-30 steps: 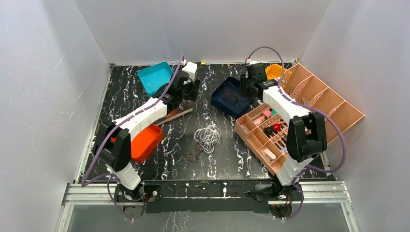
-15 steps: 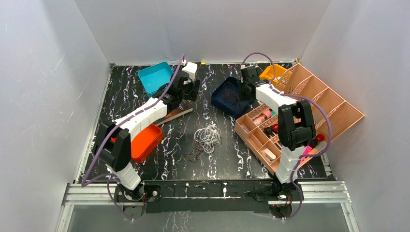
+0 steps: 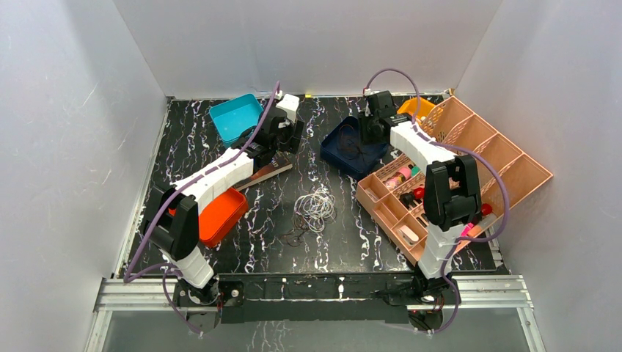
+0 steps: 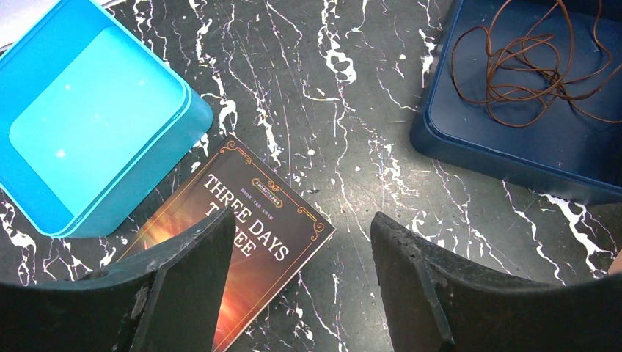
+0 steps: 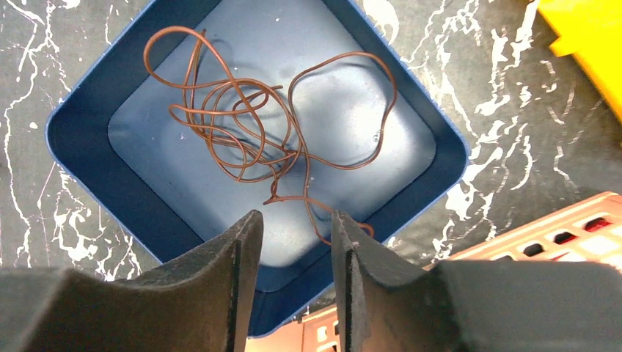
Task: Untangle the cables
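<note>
Bench: black tabletop [image 3: 345,242] veined with white marbling, closed in by plain white walls [image 3: 308,44]. We log the cables in two places. A coil of whitish cable loops [image 3: 316,207] lies on the bare table near the middle, between the two arms. A few dark thin wires [image 3: 293,236] lie just beside it on the near-left; they are too fine for us to tell whether they touch it. Well apart from these, a loose bundle of brown cable [image 5: 242,136] lies inside a square navy-blue plastic tray [image 5: 84,172] at the far centre, all loops within its walls.

Right gripper [image 5: 293,220]: it hangs over one corner of the navy tray, jaws parted by a narrow gap with the tray floor showing through. One brown strand runs beneath the fingertips; the jaws are not clamped on it.

Left gripper [image 4: 301,224]: jaws spread wide, holding nothing, poised above the table. Beneath one finger [image 4: 183,279] lies a dark paperback book [image 4: 275,213] with orange cover art, flat, its corner just beside a teal rectangular tray [image 4: 95,117].

Elsewhere we record a red-orange tray [image 3: 224,213] under the left arm, a yellow tray [image 3: 418,108] at the far right, and a salmon-pink compartmented organiser [image 3: 506,158] holding small items along the right side.
</note>
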